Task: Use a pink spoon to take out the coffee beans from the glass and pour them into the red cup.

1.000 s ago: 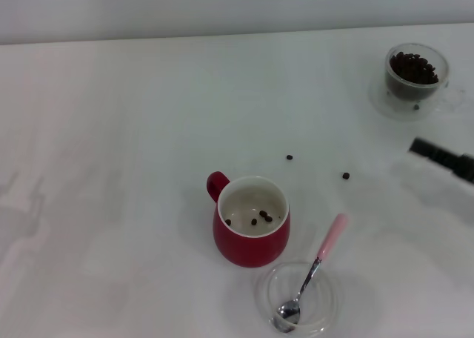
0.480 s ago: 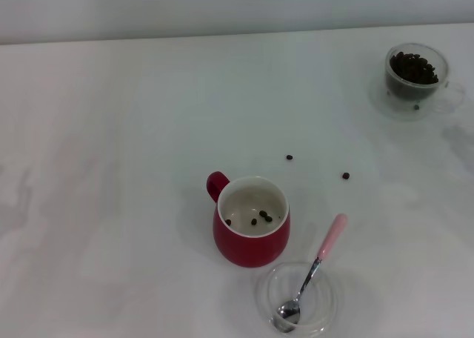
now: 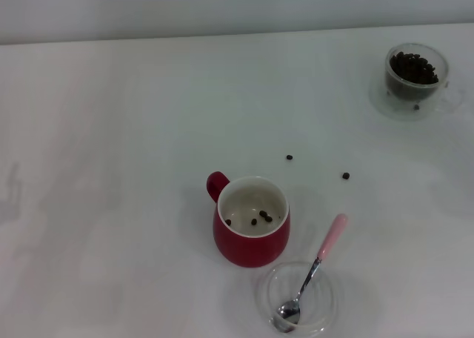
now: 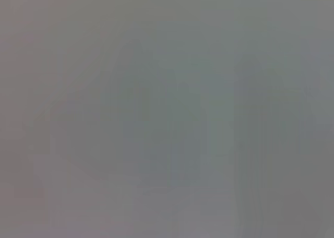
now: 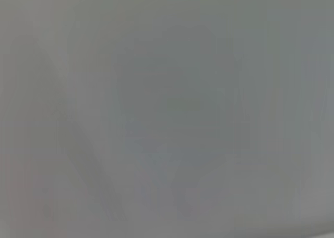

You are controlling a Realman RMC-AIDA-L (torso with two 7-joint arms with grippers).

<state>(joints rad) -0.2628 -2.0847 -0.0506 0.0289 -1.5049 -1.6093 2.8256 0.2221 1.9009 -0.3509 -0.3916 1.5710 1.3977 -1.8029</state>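
Note:
The red cup (image 3: 251,230) stands near the front middle of the white table, its handle to the left, with a few coffee beans (image 3: 261,217) inside. The pink spoon (image 3: 311,274) lies with its metal bowl in a shallow clear round dish (image 3: 296,301) just right of and in front of the cup, its pink handle pointing up and away over the rim. The glass (image 3: 413,75) with dark coffee beans stands at the far right. Neither gripper shows in the head view. Both wrist views show only a blank grey surface.
Two stray beans lie on the table, one (image 3: 289,157) behind the cup and one (image 3: 346,176) to its right. The table's far edge (image 3: 222,36) meets a pale wall.
The right arm's dark end, seen at the right edge one second ago, has withdrawn out of the head view. The cup, spoon, dish and glass have not moved.

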